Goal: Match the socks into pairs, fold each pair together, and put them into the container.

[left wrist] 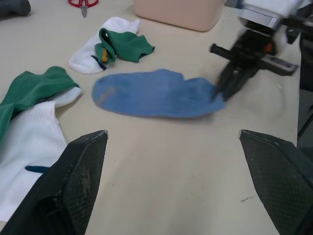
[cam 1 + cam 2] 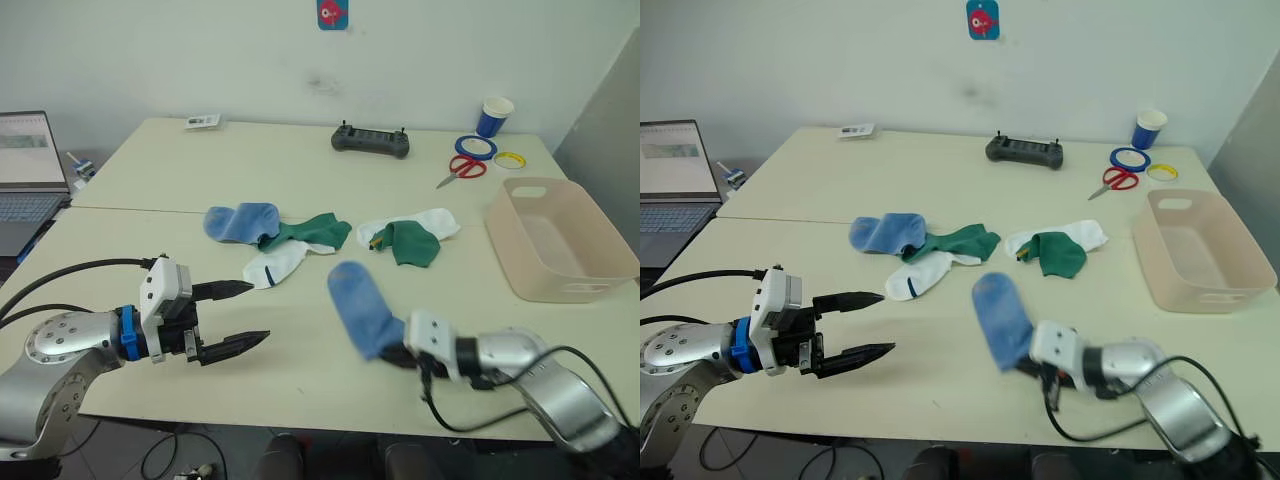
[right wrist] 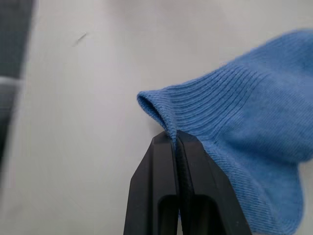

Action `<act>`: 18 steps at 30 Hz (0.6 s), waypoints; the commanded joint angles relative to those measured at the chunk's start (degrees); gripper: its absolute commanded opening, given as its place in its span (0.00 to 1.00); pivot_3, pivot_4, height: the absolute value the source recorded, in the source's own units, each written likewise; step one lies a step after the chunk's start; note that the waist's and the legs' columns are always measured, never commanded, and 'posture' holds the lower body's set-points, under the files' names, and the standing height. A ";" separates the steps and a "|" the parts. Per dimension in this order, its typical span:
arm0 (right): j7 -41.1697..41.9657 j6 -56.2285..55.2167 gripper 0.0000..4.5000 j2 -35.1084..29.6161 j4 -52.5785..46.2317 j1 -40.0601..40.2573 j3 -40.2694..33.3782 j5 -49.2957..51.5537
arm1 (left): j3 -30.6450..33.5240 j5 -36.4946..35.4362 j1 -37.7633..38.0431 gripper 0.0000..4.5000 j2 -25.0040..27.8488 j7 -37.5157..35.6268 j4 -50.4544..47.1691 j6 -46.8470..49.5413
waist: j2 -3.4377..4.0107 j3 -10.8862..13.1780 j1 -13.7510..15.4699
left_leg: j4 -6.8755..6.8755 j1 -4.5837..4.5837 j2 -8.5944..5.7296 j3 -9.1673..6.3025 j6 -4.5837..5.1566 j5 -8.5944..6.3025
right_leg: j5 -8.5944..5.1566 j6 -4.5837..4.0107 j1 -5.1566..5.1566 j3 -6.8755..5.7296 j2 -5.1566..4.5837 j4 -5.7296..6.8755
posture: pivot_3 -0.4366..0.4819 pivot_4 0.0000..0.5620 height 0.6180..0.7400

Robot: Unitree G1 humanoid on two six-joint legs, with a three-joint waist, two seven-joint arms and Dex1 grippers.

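Observation:
A light blue sock (image 2: 360, 305) lies near the table's front, and my right gripper (image 3: 175, 139) is shut on its ribbed cuff (image 3: 195, 110). A second light blue sock (image 2: 240, 221) rests further back left, touching a dark green sock (image 2: 312, 232) and a white sock (image 2: 276, 264). To their right another dark green sock (image 2: 412, 243) lies on a white sock (image 2: 432, 222). The beige container (image 2: 575, 275) stands at the right. My left gripper (image 2: 245, 315) hovers open at the front left, holding nothing.
At the back of the table lie a black controller (image 2: 371, 141), red scissors (image 2: 462, 168), tape rolls (image 2: 476, 147) and a blue paper cup (image 2: 494, 116). A laptop (image 2: 30, 170) sits at the far left.

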 commanded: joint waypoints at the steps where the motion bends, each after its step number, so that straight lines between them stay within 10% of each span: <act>1: 1.05 -3.73 0.01 -4.36 -4.56 2.61 -2.07 -0.92 | -0.33 -0.42 -0.78 1.00 0.80 -1.15 -1.03 0.07 | 0.00 0.00 -0.39 | 0.00 0.05 0.00 0.04 0.00 0.00 | 0.00 -0.02 0.02 0.04 0.00 0.02 | 0.48 0.27 1.00; 18: -1.58 -10.99 0.01 -8.22 -5.26 3.81 -14.36 0.20 | -11.99 10.27 -5.58 1.00 -0.50 -3.79 3.41 -7.92 | -0.05 0.03 0.14 | 0.01 -0.01 -0.03 0.07 0.00 0.00 | 0.03 0.05 0.00 0.04 0.00 -0.04 | 0.48 0.27 1.00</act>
